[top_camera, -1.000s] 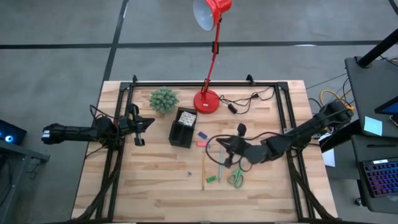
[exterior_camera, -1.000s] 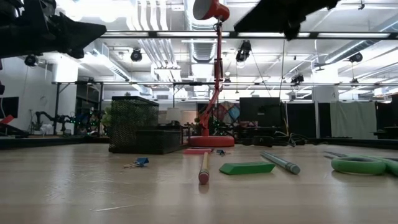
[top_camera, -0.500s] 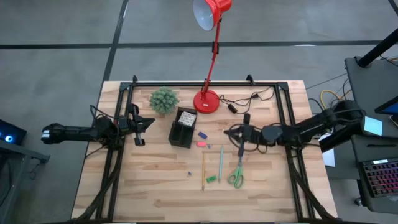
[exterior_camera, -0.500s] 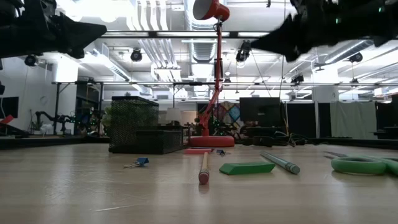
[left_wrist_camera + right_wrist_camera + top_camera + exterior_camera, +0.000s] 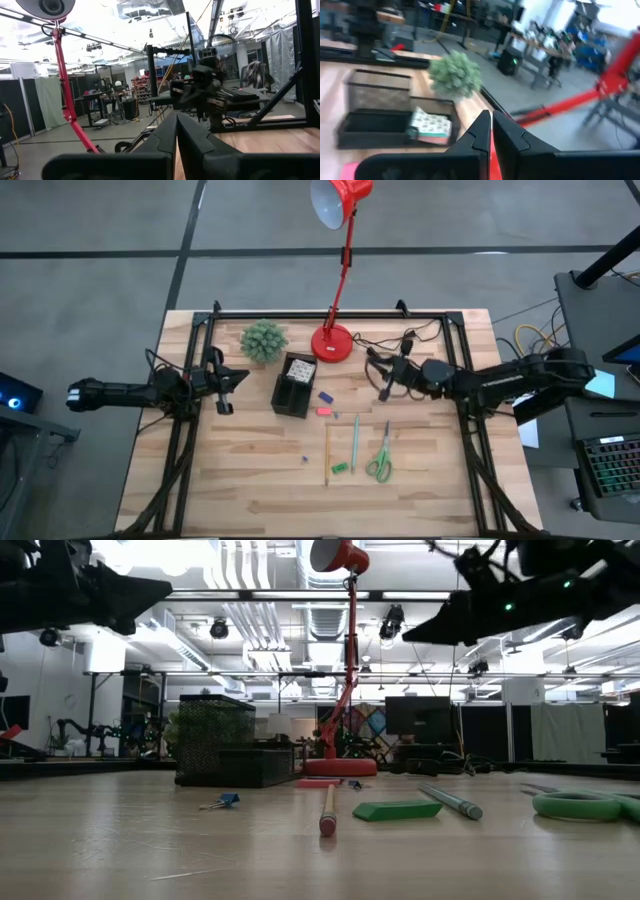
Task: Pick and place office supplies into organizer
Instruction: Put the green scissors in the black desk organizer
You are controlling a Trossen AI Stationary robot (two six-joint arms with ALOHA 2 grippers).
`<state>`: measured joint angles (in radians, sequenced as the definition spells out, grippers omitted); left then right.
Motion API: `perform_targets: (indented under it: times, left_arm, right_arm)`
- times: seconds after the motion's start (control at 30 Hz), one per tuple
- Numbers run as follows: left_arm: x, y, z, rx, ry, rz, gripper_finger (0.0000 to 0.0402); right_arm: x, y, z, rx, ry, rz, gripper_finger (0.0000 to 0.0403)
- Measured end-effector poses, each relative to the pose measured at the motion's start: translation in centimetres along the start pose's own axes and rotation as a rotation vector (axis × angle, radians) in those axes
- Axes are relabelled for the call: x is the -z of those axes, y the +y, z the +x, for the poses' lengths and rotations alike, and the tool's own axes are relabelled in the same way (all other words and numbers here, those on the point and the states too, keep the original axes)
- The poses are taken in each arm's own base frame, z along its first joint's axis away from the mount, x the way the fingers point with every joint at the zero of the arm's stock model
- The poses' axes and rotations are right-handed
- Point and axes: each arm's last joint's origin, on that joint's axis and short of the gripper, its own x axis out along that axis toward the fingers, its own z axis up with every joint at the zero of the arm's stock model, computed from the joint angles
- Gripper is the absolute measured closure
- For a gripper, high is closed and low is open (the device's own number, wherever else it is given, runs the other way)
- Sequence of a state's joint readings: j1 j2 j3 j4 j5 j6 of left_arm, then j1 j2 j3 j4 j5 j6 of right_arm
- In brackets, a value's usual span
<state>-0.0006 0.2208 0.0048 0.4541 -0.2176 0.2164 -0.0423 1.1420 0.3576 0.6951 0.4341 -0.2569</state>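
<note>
The black organizer (image 5: pixel 294 384) is standing upright on the bench (image 5: pixel 250 480), just in front of the small green plant (image 5: pixel 264 340) and to the left of the red lamp's base (image 5: pixel 332 343). A white dotted pad (image 5: pixel 431 125) is sitting inside one of its compartments. Just to its right, a small purple piece (image 5: pixel 324 396) and a pink pad (image 5: pixel 324 410) are lying flat on the wood. Nearer the front edge, the yellow pencil (image 5: pixel 327 453), the green pen (image 5: pixel 354 443) and the green-handled scissors (image 5: pixel 381 456) are lying side by side, apart from one another, with a small green piece (image 5: pixel 340 468) just beside the pencil's front end. A tiny blue clip (image 5: pixel 222 802) is lying alone in front of the organizer.

The right gripper (image 5: pixel 385 380) is hanging above the bench to the right of the lamp base, behind the scissors, pointing toward the organizer; its jaws are pressed together and holding nothing. The left gripper (image 5: pixel 226 379) is waiting at the left side of the bench, level with the organizer, its jaws likewise pressed together and empty.
</note>
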Motion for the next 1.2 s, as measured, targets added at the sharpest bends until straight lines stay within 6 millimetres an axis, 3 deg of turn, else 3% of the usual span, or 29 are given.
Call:
perform_targets:
  times: [0.13,0.43,0.7,0.9,1.2]
  left_arm:
    - [0.0,0.0,0.0,0.000,0.001,0.000,0.0402]
    - [-0.1,0.0,0.0,-0.002,-0.006,-0.001,0.0402]
    - [-0.8,0.2,0.0,-0.018,-0.077,-0.017,0.0402]
    - [-0.7,0.2,0.0,-0.016,-0.071,-0.016,0.0402]
    - [-0.4,0.1,0.2,-0.010,-0.044,-0.009,0.0402]
  right_arm:
    - [1.0,-0.7,0.6,-0.043,0.029,0.052,0.0374]
    - [2.3,0.1,1.1,-0.166,0.083,0.196,0.0290]
    - [0.4,0.6,2.7,-0.270,0.028,0.184,0.0224]
    - [-0.6,1.0,4.3,-0.281,0.023,0.105,0.0199]
    - [-2.3,2.9,6.4,-0.402,0.278,-0.124,0.0197]
